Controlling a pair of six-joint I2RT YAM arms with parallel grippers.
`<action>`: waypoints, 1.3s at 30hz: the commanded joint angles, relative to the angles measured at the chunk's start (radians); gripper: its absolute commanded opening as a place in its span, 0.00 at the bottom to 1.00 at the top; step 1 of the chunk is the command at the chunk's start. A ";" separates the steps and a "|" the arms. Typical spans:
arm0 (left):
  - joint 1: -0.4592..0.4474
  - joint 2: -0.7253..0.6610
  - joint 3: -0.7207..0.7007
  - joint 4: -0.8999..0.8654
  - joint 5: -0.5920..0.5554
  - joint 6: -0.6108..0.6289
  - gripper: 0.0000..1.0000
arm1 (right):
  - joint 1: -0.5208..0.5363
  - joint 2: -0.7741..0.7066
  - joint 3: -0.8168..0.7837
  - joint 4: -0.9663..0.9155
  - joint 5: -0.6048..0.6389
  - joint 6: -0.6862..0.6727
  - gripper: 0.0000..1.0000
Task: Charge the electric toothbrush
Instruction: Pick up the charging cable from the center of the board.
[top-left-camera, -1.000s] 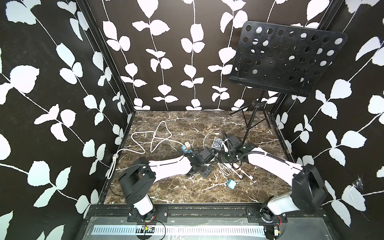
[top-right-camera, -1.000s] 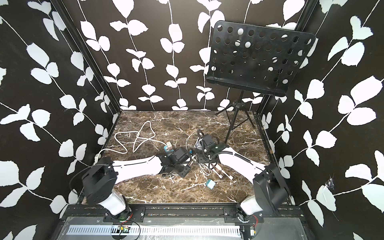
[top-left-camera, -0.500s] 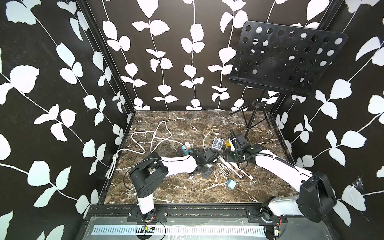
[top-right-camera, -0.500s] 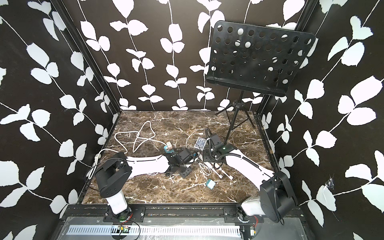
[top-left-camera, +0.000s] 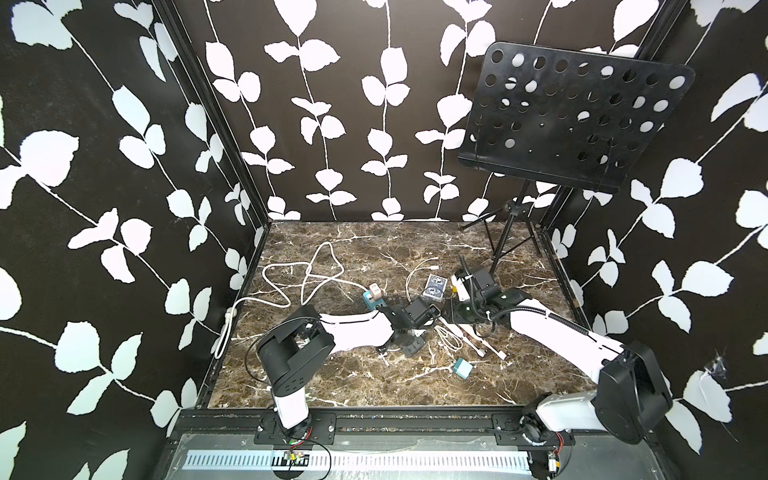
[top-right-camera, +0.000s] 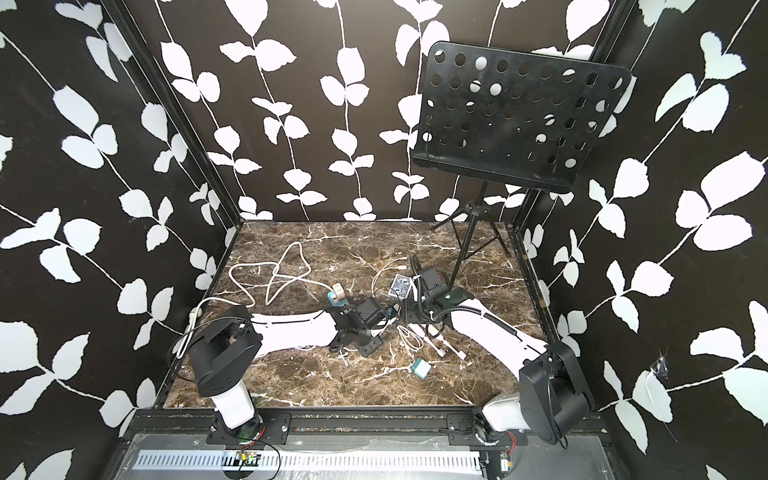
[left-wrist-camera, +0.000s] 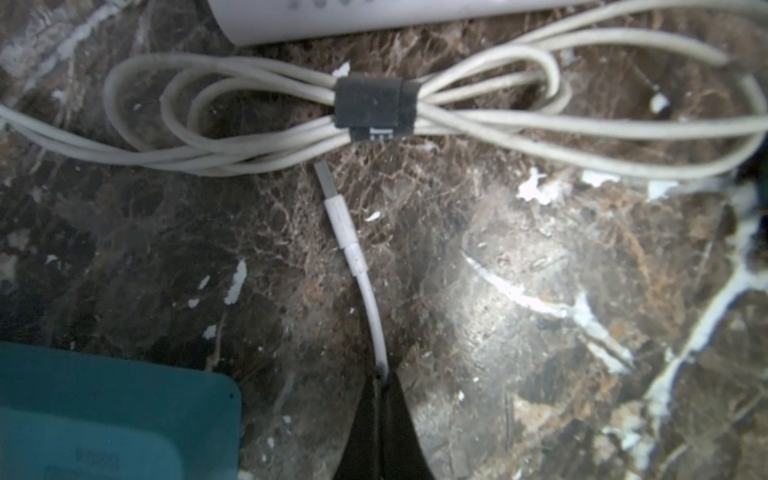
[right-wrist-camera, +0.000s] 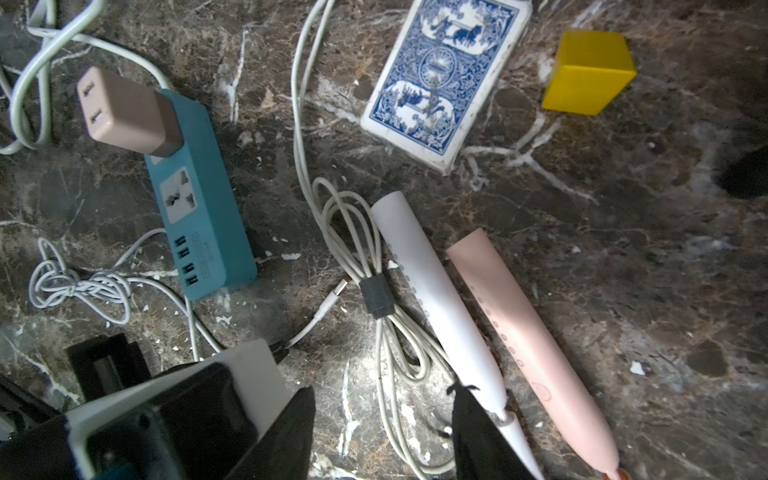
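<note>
Clamping the cable (left-wrist-camera: 370, 299) behind its USB plug (left-wrist-camera: 332, 195), left gripper (left-wrist-camera: 384, 376) risks a drooping plug missing the power strip (right-wrist-camera: 199, 216); right gripper (right-wrist-camera: 384, 390) idle, jaws apart.

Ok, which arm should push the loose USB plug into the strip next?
Left. The left gripper is shut on the cable just behind its USB plug, with the strip close by. The right gripper is open and empty, above the white toothbrush.
</note>
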 joint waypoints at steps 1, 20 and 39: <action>0.009 -0.090 -0.017 -0.049 0.012 0.013 0.00 | -0.004 0.012 0.007 0.034 -0.047 -0.011 0.52; 0.025 0.024 0.012 0.010 0.034 0.060 0.31 | -0.008 0.005 -0.023 0.034 -0.018 0.085 0.53; 0.039 -0.135 -0.008 -0.151 0.064 0.080 0.00 | -0.028 0.002 0.015 0.025 -0.110 0.079 0.54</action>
